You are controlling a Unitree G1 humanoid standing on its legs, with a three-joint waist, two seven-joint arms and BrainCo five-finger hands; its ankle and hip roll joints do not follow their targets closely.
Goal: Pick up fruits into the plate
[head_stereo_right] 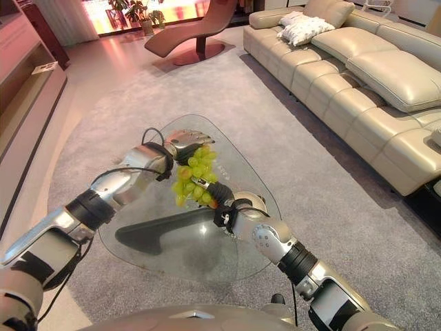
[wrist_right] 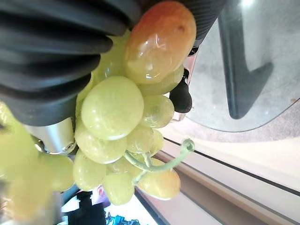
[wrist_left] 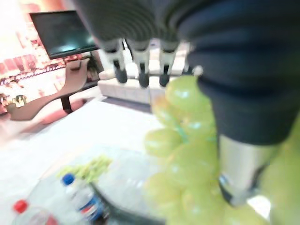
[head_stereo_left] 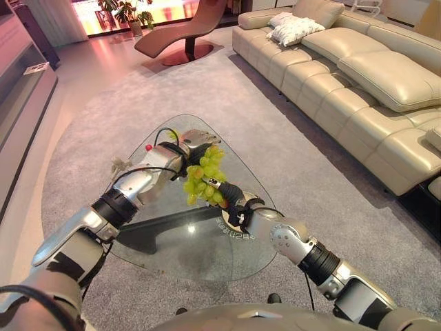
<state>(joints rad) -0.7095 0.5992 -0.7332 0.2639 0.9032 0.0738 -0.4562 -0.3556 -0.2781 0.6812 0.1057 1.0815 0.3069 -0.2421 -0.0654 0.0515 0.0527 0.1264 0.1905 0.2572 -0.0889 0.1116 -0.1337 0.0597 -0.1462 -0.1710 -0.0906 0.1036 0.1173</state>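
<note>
A bunch of green grapes hangs above the glass table between my two hands. From below and the right, my right hand reaches into the bunch, its fingers curled round the grapes, which press against its palm. My left hand rests against the top of the bunch with its fingers straight, and the grapes crowd round its thumb. Under my right wrist, on the table, lies what looks like the rim of a cream plate. A second small bunch of grapes lies on the glass.
Two bottles, one with a red cap and one with a blue cap, stand on the table by my left hand. A cream sofa runs along the right. A lounge chair stands at the back on the grey carpet.
</note>
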